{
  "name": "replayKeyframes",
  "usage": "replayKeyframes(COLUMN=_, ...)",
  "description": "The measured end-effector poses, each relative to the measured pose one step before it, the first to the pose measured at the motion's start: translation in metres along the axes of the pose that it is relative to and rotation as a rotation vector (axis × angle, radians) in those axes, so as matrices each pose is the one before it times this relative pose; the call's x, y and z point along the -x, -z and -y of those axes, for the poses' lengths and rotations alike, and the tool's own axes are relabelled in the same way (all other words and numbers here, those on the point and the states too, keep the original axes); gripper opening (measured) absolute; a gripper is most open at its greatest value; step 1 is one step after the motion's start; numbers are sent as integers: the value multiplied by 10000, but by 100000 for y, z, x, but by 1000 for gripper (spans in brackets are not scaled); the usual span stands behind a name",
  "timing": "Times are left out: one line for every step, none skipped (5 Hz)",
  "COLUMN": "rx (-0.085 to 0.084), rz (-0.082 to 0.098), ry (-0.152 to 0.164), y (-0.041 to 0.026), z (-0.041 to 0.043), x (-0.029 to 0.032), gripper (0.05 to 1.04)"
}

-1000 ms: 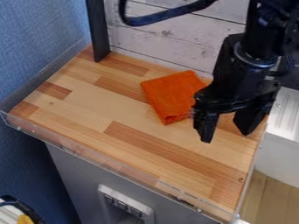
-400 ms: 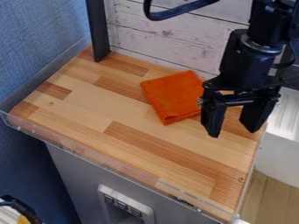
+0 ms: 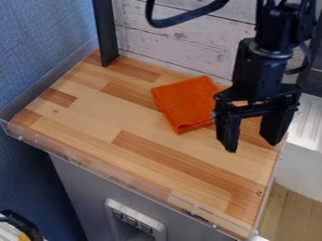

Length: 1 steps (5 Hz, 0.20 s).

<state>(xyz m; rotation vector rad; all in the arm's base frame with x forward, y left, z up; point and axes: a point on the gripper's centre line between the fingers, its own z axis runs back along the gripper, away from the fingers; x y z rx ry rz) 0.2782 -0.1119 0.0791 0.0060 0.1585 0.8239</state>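
The orange cloth (image 3: 185,103) lies flat near the back edge of the bench (image 3: 94,117); the end effector (image 3: 253,148), fingers apart and nothing between them, hangs beside it, towards the right edge. Coming down too shallow, the tips could skim the thin fabric; too deep, they could jam on the wood. A grip on one layer might unfold it.

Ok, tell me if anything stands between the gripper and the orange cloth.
Nothing visible stands between them: the gripper hangs open over the wooden counter, just right of the orange cloth in the camera view.
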Motion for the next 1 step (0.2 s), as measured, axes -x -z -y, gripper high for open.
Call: replayKeyframes(rx=341, rz=-366, ry=-53, y=734, z=-59, x=22, gripper=997)
